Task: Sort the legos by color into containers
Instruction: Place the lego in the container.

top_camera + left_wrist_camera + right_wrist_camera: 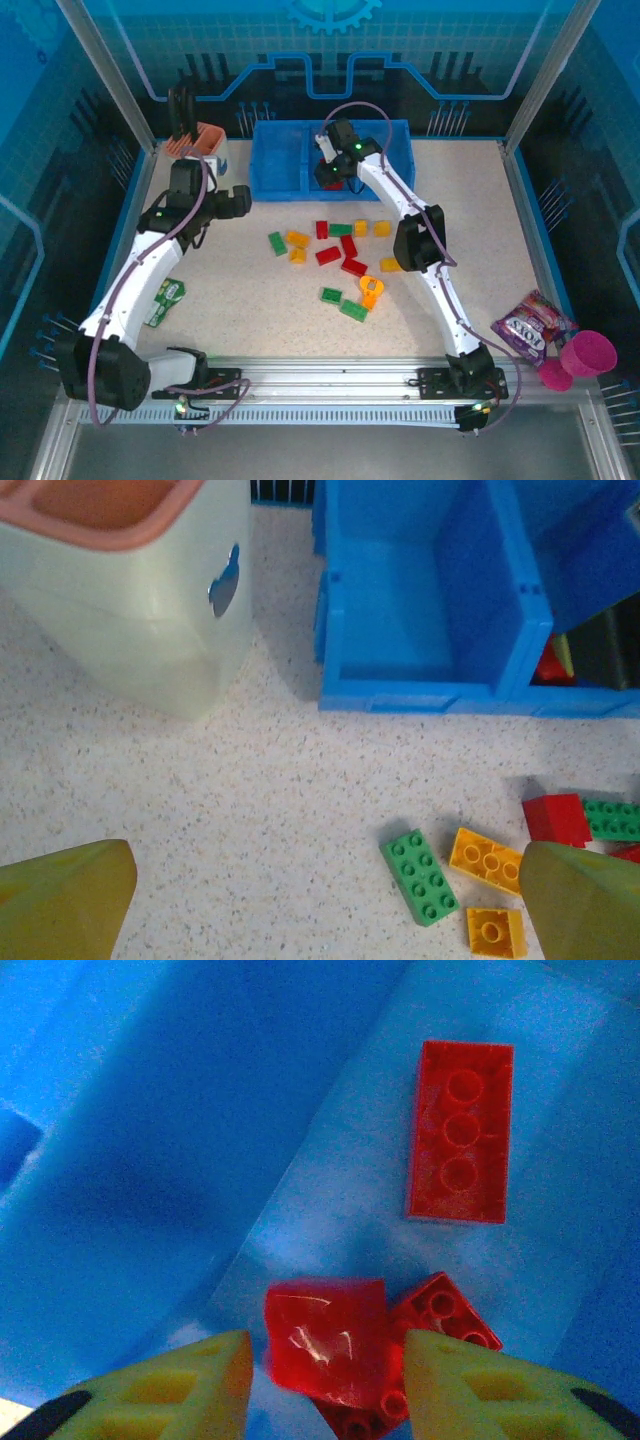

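The right gripper (327,1365) is cut off at the bottom of its wrist view. A smooth red brick (325,1345) between its parted jaws half covers a second red brick (445,1315); whether either finger touches it cannot be told. A longer red brick (460,1130), with three round hollows showing, is laid flat in the middle compartment of the blue tray (278,180), its long axis running up the frame. The left gripper (320,890) is held wide open above the speckled table (250,810), where the remaining legos (340,255) are scattered.

Long blue tray (275,165) with 3 compartments at the table's far edge. In the middle compartment, 3 red bricks (460,1130): 1 flat, studs down, 1 tilted atop another. About 14 loose bricks (327,256), red, green, yellow-orange, scattered in front.
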Controlling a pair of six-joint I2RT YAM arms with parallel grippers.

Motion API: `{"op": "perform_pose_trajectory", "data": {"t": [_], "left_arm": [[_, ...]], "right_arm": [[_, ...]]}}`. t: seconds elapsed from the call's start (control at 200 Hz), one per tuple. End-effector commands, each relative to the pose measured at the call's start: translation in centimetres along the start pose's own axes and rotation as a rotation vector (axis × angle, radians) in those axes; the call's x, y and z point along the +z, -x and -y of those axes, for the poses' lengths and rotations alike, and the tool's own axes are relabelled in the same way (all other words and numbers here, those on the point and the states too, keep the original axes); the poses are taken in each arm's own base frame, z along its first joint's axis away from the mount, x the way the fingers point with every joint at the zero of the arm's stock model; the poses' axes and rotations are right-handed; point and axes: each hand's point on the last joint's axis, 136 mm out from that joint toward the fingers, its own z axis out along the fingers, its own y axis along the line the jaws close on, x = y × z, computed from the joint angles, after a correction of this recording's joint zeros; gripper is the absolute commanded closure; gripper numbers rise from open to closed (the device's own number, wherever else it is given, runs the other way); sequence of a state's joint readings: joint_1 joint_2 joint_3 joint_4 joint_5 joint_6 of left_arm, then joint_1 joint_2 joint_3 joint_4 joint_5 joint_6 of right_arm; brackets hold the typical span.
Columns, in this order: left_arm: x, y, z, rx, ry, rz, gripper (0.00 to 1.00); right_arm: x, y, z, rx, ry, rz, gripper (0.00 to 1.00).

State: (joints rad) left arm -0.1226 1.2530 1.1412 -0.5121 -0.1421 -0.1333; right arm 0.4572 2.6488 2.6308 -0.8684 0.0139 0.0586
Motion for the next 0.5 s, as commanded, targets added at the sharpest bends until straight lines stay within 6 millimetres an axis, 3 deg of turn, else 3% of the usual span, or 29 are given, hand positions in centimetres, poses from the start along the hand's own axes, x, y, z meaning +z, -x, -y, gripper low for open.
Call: {"op": "perform_pose_trajectory", "data": {"t": [0.0, 0.085, 0.2, 0.36, 0.45, 0.495], "left_arm": [[0.4, 0.0, -0.3, -0.050, 0.023, -0.040, 0.01], [0.9, -0.3, 0.0, -0.079, 0.011, -0.062, 0.01], [2.0, -1.6, 0.3, -0.107, 0.013, -0.123, 0.01], [4.6, -5.9, 0.8, -0.220, 0.023, -0.291, 0.01], [5.8, -8.3, 1.8, -0.281, -0.001, -0.334, 0.01], [6.3, -9.3, 2.4, -0.306, -0.011, -0.349, 0.01]], "right_arm": [[-1.5, 1.3, -0.9, -0.017, 0.037, 0.041, 0.51], [-2.3, 1.8, -1.5, -0.026, 0.057, 0.060, 0.49], [-4.1, 3.0, -2.9, -0.052, 0.094, 0.101, 0.53], [-7.5, 3.9, -4.3, -0.092, 0.095, 0.139, 0.49], [-9.1, 3.5, -4.7, -0.098, 0.102, 0.156, 0.49], [-11.0, 3.7, -4.9, -0.100, 0.098, 0.185, 0.48]]}}
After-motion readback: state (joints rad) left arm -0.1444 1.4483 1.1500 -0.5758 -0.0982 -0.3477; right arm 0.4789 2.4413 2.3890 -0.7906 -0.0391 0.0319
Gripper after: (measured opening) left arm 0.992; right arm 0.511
